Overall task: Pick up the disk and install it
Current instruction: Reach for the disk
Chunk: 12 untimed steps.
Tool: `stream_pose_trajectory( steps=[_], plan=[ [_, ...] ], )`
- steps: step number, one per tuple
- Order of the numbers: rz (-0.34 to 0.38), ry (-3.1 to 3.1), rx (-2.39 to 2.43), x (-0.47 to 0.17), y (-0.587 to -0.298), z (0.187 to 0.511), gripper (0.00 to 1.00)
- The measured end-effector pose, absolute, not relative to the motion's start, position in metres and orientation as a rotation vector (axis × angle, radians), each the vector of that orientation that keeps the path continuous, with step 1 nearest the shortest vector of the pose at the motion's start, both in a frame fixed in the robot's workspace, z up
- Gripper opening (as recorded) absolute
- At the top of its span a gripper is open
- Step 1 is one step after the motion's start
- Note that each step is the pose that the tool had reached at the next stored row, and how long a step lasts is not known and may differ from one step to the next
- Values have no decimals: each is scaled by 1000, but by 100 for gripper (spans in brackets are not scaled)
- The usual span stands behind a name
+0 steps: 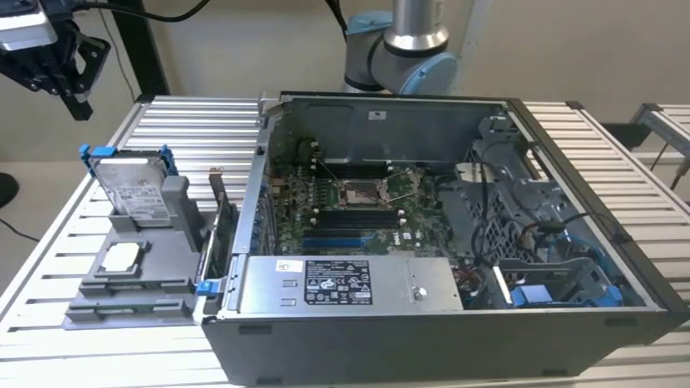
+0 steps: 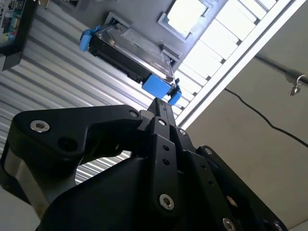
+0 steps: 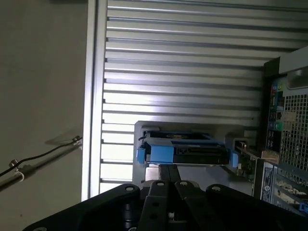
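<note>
The disk [image 1: 132, 190] stands on edge in a slot of the grey holder [image 1: 178, 212] on the slatted table [image 1: 183, 121], just beside the open computer case [image 1: 431, 347] on the exterior view's left. This placement probably leaves its blue-framed upper edge free for a grasp from above. The gripper [image 1: 73, 97] hangs well above it and apart from it, fingers drawn together on nothing, and both wrist views look down past the fingertips [image 2: 161, 108] at that blue edge. The case lies on its side with the panel off, so its interior faces upward, within reach from above.
</note>
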<state>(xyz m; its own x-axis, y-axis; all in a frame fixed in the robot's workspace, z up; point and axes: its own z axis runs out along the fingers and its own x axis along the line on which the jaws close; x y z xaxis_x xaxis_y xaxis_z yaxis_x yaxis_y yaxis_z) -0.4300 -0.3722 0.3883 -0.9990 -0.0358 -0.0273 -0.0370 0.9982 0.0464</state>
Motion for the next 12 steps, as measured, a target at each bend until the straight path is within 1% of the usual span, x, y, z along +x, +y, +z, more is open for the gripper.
stream_pose_trajectory(
  steps=[12],
  plan=[
    [73, 3114, -57, -430, -372, 388, 0]
  ],
)
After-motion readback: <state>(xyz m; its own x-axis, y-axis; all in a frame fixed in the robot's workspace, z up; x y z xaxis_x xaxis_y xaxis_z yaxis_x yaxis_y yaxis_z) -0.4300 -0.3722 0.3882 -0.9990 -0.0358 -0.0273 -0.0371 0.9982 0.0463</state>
